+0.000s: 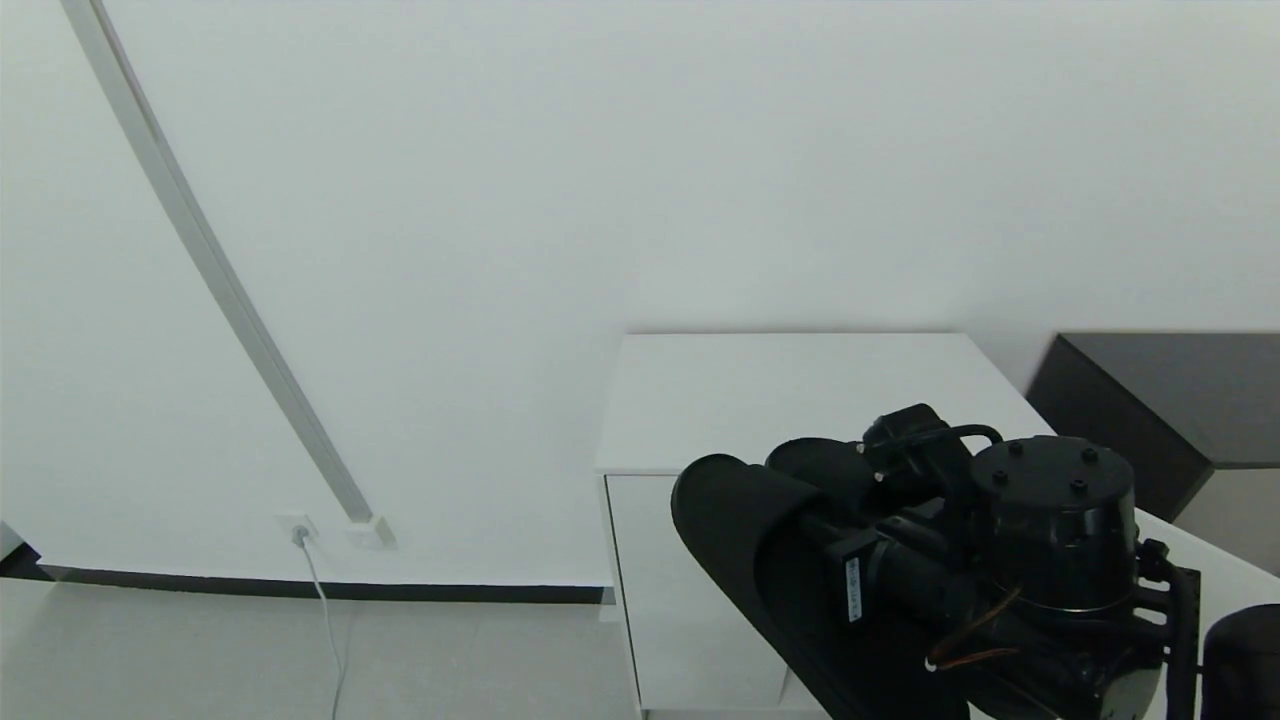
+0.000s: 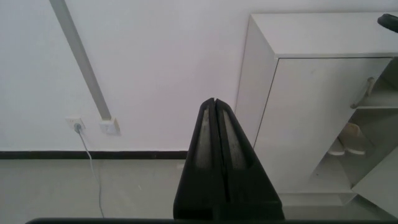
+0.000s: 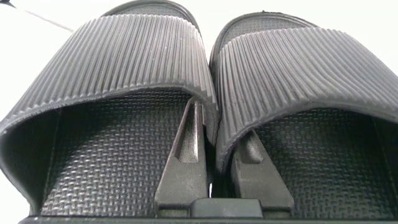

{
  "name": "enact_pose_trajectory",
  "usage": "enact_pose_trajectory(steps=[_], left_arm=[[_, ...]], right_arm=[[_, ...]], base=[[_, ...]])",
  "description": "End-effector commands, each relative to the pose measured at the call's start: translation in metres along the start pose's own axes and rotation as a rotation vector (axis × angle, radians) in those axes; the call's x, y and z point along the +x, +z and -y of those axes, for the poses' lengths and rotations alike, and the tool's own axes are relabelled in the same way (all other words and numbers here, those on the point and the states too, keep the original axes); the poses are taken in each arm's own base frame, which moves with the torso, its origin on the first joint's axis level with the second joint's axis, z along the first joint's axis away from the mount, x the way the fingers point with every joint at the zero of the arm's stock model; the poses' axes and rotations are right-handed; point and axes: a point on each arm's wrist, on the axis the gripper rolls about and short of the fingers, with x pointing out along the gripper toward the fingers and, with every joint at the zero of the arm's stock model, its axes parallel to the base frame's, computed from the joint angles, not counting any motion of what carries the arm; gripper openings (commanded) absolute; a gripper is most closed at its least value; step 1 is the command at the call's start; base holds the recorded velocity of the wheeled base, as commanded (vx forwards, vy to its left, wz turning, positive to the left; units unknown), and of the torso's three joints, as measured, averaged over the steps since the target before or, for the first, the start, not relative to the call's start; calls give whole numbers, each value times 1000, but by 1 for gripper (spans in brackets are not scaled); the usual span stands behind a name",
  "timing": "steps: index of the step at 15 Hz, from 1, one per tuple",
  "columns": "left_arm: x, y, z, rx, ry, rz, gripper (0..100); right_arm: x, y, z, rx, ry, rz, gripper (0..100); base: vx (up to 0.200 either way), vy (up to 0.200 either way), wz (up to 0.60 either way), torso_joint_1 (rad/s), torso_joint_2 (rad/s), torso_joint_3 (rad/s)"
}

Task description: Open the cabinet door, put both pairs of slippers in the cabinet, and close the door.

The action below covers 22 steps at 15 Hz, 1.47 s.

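A white cabinet (image 1: pixel 780 400) stands against the wall at the right. In front of it my right gripper (image 1: pixel 850 545) holds a pair of black slippers (image 1: pixel 735 520) in the air. Up close, one finger sits inside each ribbed black slipper (image 3: pixel 149 68), and the right gripper (image 3: pixel 217 134) pinches their inner sides together. My left gripper (image 2: pixel 214 106) is shut on nothing, level with the left side of the cabinet (image 2: pixel 258 93). The cabinet door (image 2: pixel 311 106) with its handle is shut, and the compartment to the right of it is open. A light pair of slippers (image 2: pixel 351 140) lies on a shelf inside.
A dark block of furniture (image 1: pixel 1150 400) stands right of the cabinet. A wall outlet (image 1: pixel 297 528) with a hanging cable and a slanted metal strip (image 1: pixel 200 240) are on the wall to the left. Bare floor lies below them.
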Motion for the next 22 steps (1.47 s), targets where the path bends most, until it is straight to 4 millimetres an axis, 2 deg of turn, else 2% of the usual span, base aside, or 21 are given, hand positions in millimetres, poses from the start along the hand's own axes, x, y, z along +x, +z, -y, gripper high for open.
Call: enact_pose_trajectory(steps=[1,10,15,22], left_arm=[[0,0,0,-1,2,0,0],[0,0,0,1,3,0,0],[0,0,0,1,3,0,0],[0,0,0,1,3,0,0]], right_arm=[[3,-4,-2,-7,-11,-12,0],[0,-6,-10,-18,-8,-10,0],[1,-2,-11,-1,-5,31,0],[0,-7,-9,-9,-7,14,0]], base=[[0,0,0,0,0,0],[0,0,0,0,0,0],[0,-200,0,3,1,0],[0,-200,0,2,1,2]])
